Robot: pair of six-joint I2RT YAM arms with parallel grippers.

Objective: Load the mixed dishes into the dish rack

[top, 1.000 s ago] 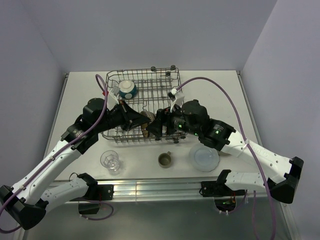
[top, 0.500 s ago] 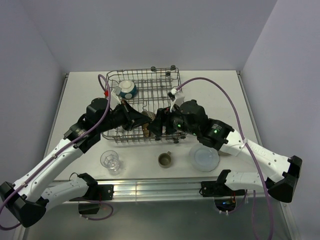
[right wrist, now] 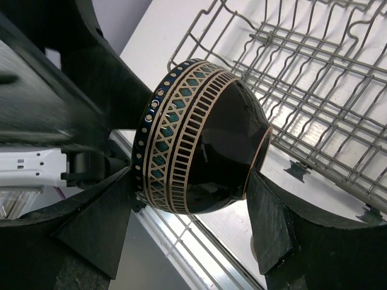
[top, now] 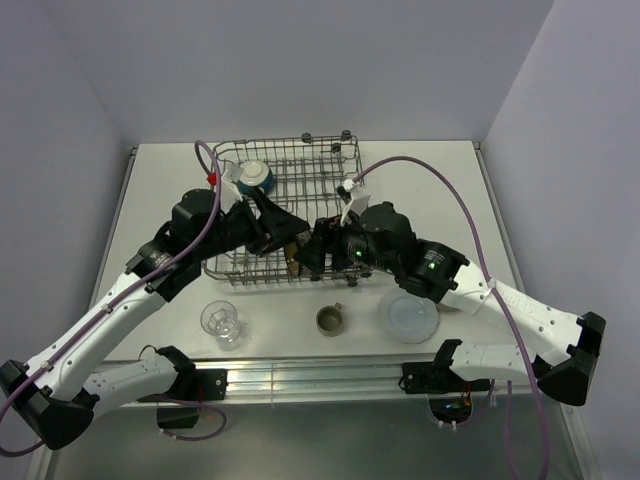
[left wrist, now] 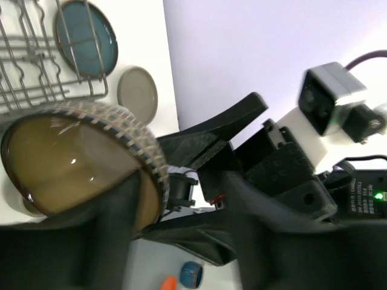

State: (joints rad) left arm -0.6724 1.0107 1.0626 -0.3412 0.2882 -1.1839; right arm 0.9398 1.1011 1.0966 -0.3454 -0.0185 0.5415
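Note:
The dark brown bowl, with a patterned band under its rim, hangs on its side above the near edge of the dish rack. My right gripper is shut on it, one finger at the rim and one at the foot. My left gripper stands open right beside the bowl's tan inside, its fingers apart. A teal bowl sits in the rack's far left. On the table in front stand the clear glass, the olive-grey mug and the pale-blue plate.
Through the rack's wires in the left wrist view a teal plate and a beige plate lie on the white table. Both arms crowd the rack's near edge. A metal rail runs along the table's front.
My left gripper has opened and come off the dark brown bowl. The right gripper keeps hold of the bowl.

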